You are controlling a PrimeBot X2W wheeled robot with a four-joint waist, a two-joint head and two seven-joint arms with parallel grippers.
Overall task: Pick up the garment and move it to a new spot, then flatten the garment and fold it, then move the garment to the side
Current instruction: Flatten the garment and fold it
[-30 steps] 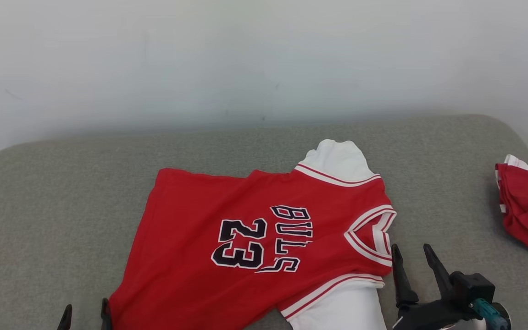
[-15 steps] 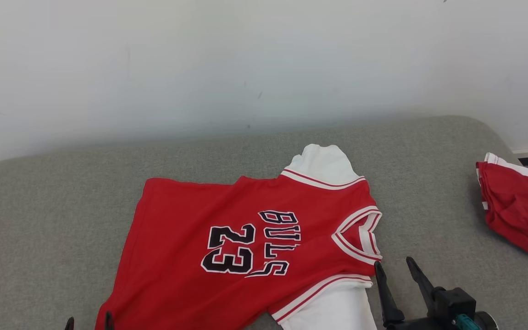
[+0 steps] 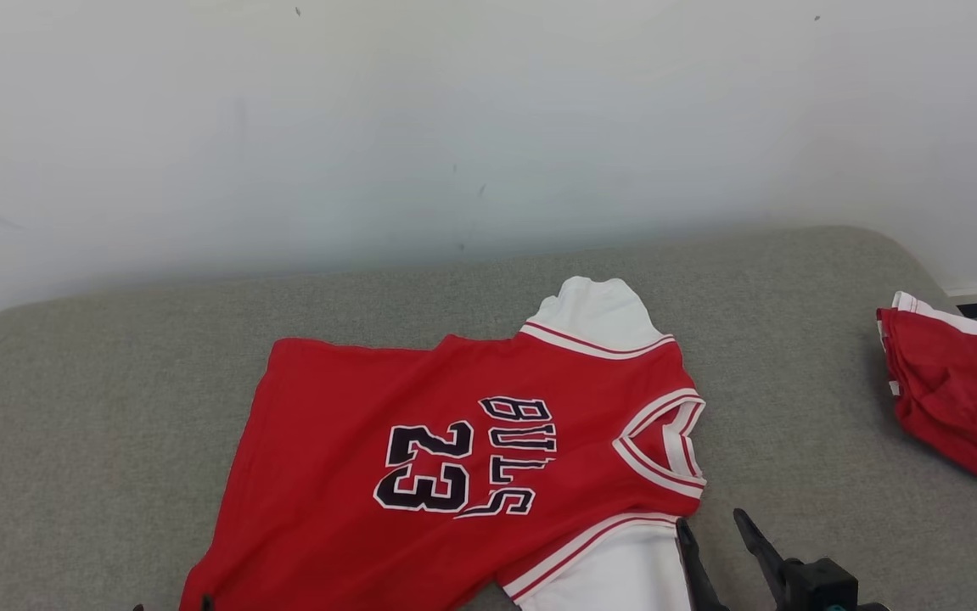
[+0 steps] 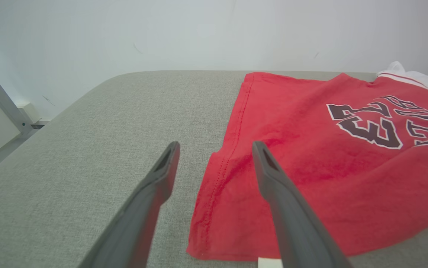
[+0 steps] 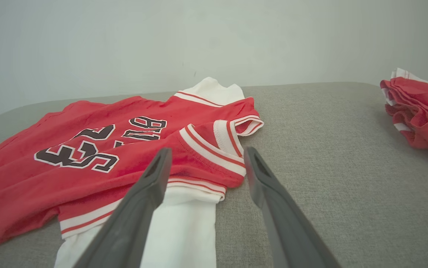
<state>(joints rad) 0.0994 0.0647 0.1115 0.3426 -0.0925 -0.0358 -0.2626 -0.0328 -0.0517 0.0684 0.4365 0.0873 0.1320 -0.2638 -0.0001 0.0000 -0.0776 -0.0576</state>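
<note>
Grey fabric surface [image 3: 72, 407] w/ white wall [image 3: 369, 127] behind; crumpled red & white cloth [image 3: 955, 399] at its rt edge.

Left tool [image 4: 215, 146] and right tool [image 5: 207, 150] both hang empty, fingers spread wide.

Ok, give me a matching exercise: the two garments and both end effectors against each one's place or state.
1. red Bulls 23 jersey with white sleeves
2. bunched red-and-white cloth
3. left end effector
4. right end effector

A. open, by the V-neck collar
B. spread out, centre
C. open, at the red hem
D. heaped, far right

Pairs: 1-B, 2-D, 3-C, 4-A.
</note>
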